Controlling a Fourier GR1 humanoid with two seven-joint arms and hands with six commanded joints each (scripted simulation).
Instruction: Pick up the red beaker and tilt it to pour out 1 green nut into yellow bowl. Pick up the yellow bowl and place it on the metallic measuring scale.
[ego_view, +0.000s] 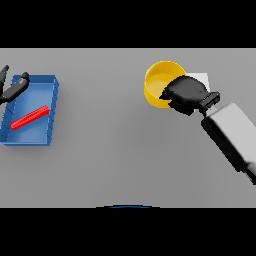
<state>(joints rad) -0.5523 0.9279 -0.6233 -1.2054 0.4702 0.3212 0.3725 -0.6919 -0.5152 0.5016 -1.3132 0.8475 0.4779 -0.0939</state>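
Note:
The yellow bowl (159, 80) is at the upper right of the table, tilted a little, with my right hand (186, 93) curled round its right rim. Just behind the hand, a pale corner of the metallic scale (201, 77) peeks out; the rest of it is hidden by hand and bowl. I cannot see a nut inside the bowl. The red beaker (30, 117) lies on its side in the blue tray (51, 107) at the far left. My left hand (14, 87) hovers over the tray's upper left corner with its fingers partly curled.
The blue tray takes up the left edge of the grey table (115, 150). My right forearm (232, 137) slants in from the lower right toward the bowl.

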